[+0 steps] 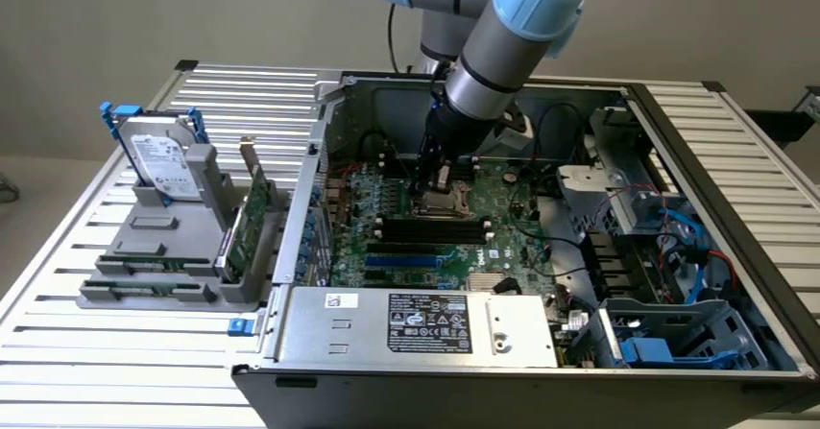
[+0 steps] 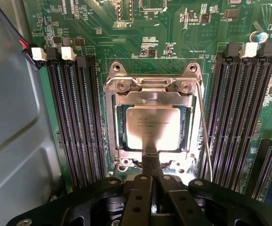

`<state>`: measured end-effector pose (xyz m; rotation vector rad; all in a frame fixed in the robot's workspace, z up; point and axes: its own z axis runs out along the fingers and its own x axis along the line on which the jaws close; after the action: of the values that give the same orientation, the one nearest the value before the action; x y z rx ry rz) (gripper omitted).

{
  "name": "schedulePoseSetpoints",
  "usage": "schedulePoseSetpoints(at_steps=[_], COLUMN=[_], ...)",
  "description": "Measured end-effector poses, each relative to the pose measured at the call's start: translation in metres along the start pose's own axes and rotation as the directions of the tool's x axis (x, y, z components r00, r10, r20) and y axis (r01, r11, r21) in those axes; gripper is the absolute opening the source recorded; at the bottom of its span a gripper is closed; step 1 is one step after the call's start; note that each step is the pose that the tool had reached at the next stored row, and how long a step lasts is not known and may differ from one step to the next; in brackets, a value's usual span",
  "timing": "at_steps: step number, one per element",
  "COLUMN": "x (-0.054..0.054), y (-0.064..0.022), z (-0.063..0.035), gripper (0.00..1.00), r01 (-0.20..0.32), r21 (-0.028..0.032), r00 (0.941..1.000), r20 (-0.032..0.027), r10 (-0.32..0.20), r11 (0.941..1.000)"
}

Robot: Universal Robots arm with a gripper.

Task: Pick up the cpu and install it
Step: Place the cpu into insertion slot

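The cpu, a small square chip with a silvery top plate, lies flat inside the square metal socket frame on the green motherboard. My gripper is shut, its two dark fingers pressed together, and their tip is at the middle of the cpu's near edge. I cannot tell whether the tip touches the chip or hovers just over it. In the exterior view the arm reaches down at a slant into the open computer case, with the gripper right above the socket.
Black memory slots flank the socket, and a thin wire lever runs along one side of it. The case walls and power supply hem in the board. A hard drive stands in a grey holder on the exterior view's left.
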<state>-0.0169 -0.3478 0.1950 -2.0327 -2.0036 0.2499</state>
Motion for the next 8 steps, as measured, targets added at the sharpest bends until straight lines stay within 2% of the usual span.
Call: schedulePoseSetpoints(at_steps=[8], x=[0.0007], y=[0.0001], z=[0.001], gripper=[0.11], r01=[0.0], r21=[-0.0003], r00=[1.0], r20=[-0.0006], r10=[0.0], r11=[1.0])
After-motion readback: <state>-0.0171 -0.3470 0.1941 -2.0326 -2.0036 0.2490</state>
